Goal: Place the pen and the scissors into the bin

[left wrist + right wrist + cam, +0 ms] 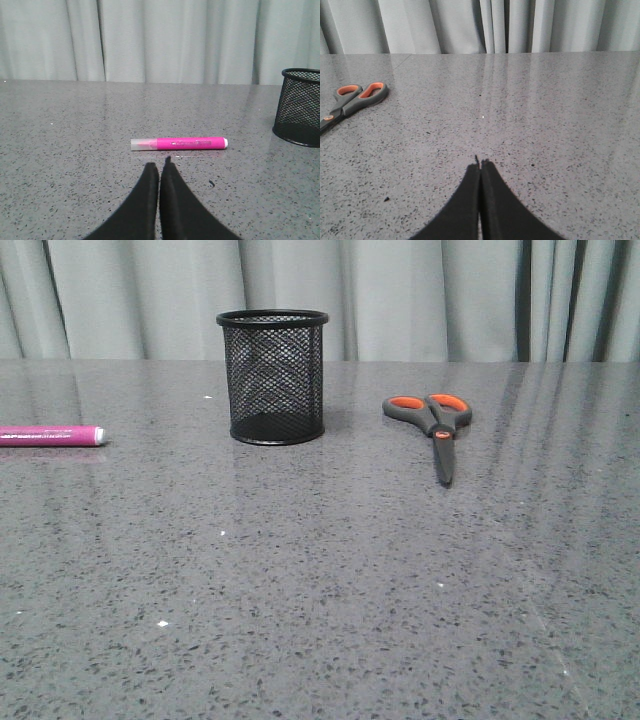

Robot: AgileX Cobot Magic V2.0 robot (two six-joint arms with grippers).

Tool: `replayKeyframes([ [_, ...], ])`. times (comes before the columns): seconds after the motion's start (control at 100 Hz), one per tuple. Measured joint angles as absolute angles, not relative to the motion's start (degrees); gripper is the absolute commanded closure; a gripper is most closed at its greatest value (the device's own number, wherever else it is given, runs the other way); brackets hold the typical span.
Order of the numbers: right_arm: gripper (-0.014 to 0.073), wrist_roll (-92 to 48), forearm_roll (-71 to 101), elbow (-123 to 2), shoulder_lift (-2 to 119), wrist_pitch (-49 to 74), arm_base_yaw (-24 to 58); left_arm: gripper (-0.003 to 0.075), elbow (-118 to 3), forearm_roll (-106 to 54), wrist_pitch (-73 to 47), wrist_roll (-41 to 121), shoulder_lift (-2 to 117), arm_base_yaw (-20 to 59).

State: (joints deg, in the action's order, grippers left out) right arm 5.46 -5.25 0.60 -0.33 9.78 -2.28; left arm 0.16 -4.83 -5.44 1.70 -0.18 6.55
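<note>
The magenta pen (pixel 50 435) lies flat at the table's far left; in the left wrist view the pen (pixel 179 143) lies crosswise just ahead of my left gripper (pixel 160 167), which is shut and empty. The black mesh bin (pixel 273 376) stands upright at the back middle and also shows in the left wrist view (pixel 299 107). The scissors (pixel 434 421) lie closed to the right of the bin, blades toward the front. In the right wrist view the scissors (pixel 351 100) lie off to the side of my right gripper (pixel 480 166), which is shut and empty. Neither gripper shows in the front view.
The grey speckled table (pixel 320 580) runs back to a pale grey curtain (pixel 420 295) behind its far edge. Nothing else stands on it.
</note>
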Motion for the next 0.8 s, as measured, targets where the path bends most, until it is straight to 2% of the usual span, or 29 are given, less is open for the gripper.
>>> replayKeyframes([
  [0.8, 0.0662, 5.44, -5.25, 0.60, -0.33, 6.84, -2.28, 0.0742, 0.16, -4.83, -4.41, 1.70, -0.18, 6.55],
])
